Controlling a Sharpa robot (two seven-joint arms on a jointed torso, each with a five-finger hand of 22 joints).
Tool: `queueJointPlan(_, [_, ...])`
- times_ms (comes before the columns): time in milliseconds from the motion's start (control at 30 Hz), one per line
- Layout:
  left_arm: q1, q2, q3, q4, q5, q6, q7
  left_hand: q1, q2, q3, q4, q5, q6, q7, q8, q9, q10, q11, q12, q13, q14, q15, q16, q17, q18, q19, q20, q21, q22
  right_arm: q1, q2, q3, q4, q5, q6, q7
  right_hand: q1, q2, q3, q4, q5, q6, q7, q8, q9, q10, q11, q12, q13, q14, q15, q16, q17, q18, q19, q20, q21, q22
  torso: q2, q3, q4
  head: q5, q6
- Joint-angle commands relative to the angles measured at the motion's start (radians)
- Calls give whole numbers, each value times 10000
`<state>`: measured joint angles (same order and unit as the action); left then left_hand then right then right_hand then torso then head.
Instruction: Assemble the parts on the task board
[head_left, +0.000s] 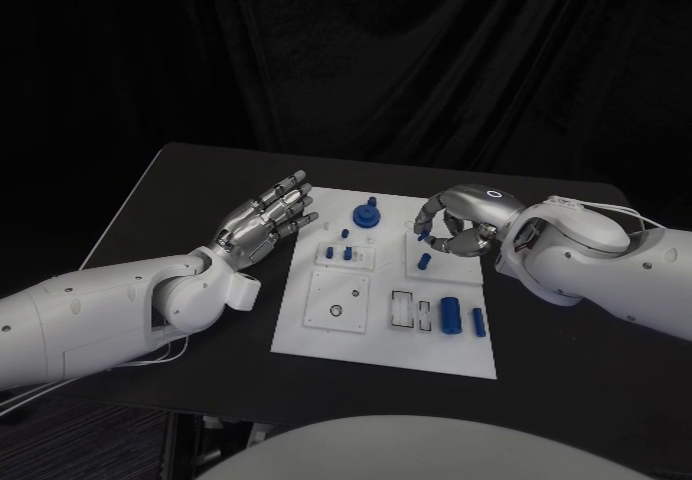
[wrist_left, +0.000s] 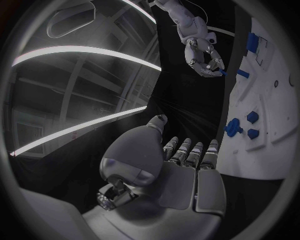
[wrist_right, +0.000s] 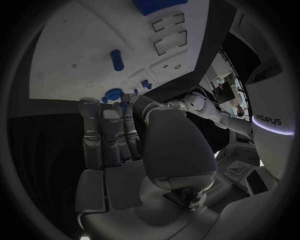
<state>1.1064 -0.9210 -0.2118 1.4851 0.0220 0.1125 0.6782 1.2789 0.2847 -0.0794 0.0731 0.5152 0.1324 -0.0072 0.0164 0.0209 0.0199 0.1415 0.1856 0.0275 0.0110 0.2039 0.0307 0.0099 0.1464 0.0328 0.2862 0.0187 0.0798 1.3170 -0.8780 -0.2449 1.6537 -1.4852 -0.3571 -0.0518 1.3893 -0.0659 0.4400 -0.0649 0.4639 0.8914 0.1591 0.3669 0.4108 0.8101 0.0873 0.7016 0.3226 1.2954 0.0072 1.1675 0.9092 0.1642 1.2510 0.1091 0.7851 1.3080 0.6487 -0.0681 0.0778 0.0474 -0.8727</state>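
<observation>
Task board (head_left: 329, 335), a white plate, is seen lying in the middle of the black desk (head_left: 173, 190), with the job judged partly done at most: a blue knob-like part (head_left: 368, 214) and small blue pegs (head_left: 340, 252) are seated near its far end, while two blue cylinders (head_left: 451, 314) lie loose at the near right beside open slots. Left hand (head_left: 270, 222) is held flat and spread just off the board's left edge, holding nothing. Right hand (head_left: 459, 226) is curled over the far right corner, and a small blue part (wrist_left: 223, 73) appears pinched at its fingertips.
</observation>
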Motion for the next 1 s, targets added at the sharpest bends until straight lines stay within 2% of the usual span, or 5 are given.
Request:
queueJointPlan(33, [-18,6,7,34,-68,84,895,-77,38,88,8,46,40,68,68,18,0,93,73,12,34,64,103,24,110,5,63,45,19,9,91,6,247,-702,135,-400,-63,-38,-21,42,-50,-2,-79,7,9,107,2,-54,-7,51,5,64,17,-193,72,-2,52,738,2,3,9,53,1])
queueJointPlan(267, [-20,55,7,51,-68,46,877,-90,27,112,3,45,60,78,72,21,3,93,91,14,42,62,115,26,100,0,58,40,2,-80,601,2,448,-1252,359,-516,-68,-93,-38,38,-204,84,-107,17,20,218,-26,-54,-21,46,-10,125,55,-199,112,-10,119,743,31,35,-4,179,1])
queueJointPlan(467, [-20,96,7,58,-68,52,859,-113,24,124,16,34,58,94,72,21,5,99,101,14,54,68,143,33,93,6,57,43,12,-272,1052,1,389,-1482,413,-549,-90,-134,-49,44,-259,102,-113,1,16,229,-27,-81,-37,42,-11,146,74,-200,114,-12,128,742,26,28,8,211,1])
queueJointPlan(667, [-20,98,7,60,-67,32,865,-151,19,127,43,18,69,105,74,22,6,103,108,14,56,62,145,31,87,12,53,45,18,-539,1431,3,141,-1615,419,-582,-105,-156,-53,50,-291,123,-118,-9,15,246,-30,-101,-49,38,-10,161,90,-204,119,-12,146,744,16,21,-25,278,1])
queueJointPlan(1000, [-20,144,7,30,-67,61,857,-160,20,131,49,20,58,106,72,20,5,105,102,13,45,58,121,23,85,9,50,43,11,-978,1935,4,-318,-1743,400,-621,-108,-161,-51,52,-298,131,-121,-13,14,257,-33,-107,-54,37,-11,168,96,-203,116,-12,140,742,7,27,1,375,1])
